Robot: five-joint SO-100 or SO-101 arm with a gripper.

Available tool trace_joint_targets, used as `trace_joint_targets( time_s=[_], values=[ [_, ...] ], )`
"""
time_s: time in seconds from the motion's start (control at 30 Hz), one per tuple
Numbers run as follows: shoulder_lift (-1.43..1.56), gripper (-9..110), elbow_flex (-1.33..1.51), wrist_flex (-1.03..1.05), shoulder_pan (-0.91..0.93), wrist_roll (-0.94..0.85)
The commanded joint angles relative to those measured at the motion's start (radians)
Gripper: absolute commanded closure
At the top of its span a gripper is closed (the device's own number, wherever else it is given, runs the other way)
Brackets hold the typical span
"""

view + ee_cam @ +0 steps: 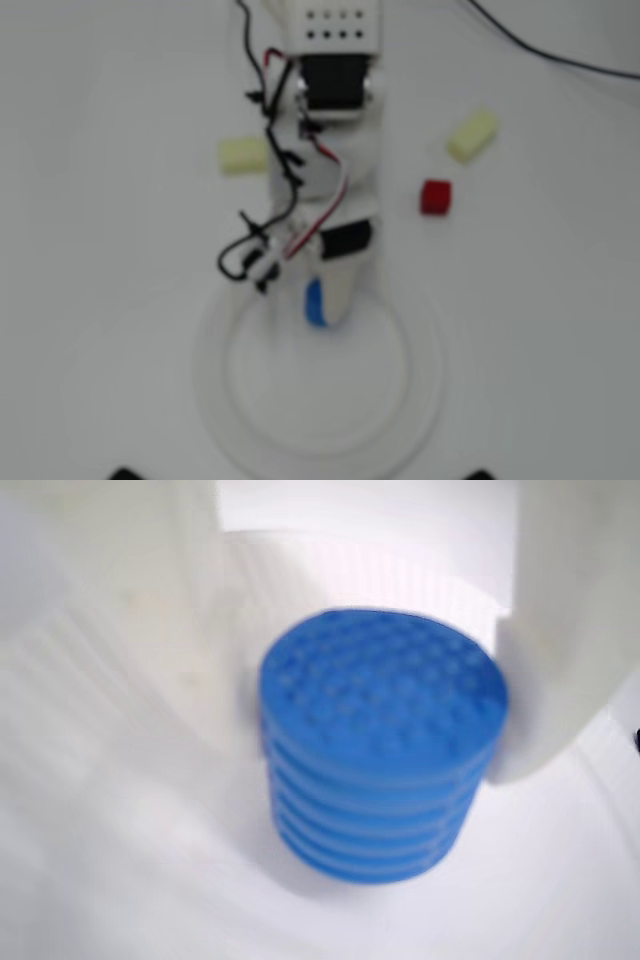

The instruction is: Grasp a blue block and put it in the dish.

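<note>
The blue block (pixel 385 745), a short ribbed cylinder, stands upright on the white dish (pixel 120 880) and casts a shadow there. In the wrist view my gripper (pixel 360 750) straddles it. The right finger (pixel 570 640) touches the block's side, while the blurred left finger (pixel 120 590) stands a small gap away from it. In the overhead view the blue block (pixel 314 303) shows at the tip of my gripper (pixel 326 305), just inside the upper rim of the dish (pixel 320 455).
A red cube (pixel 435 196) and a pale yellow block (pixel 472 135) lie right of the arm in the overhead view. Another pale yellow block (pixel 243 155) lies to its left. Black cables (pixel 250 255) hang off the arm.
</note>
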Motion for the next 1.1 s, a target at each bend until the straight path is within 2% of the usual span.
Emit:
trace_joint_targets(
  time_s=[0.0, 0.1, 0.3, 0.53, 1.07],
  values=[
    [0.021, 84, -0.077, 0.02, -0.011, 0.017],
    [0.043, 76, -0.12, 0.103, -0.009, 0.029],
    [0.054, 65, -0.345, 0.442, 0.0, 0.034],
    [0.334, 63, -0.354, 0.657, 0.04, 0.071],
    [1.457, 64, 0.698, 0.655, 0.181, 0.107]
  ],
)
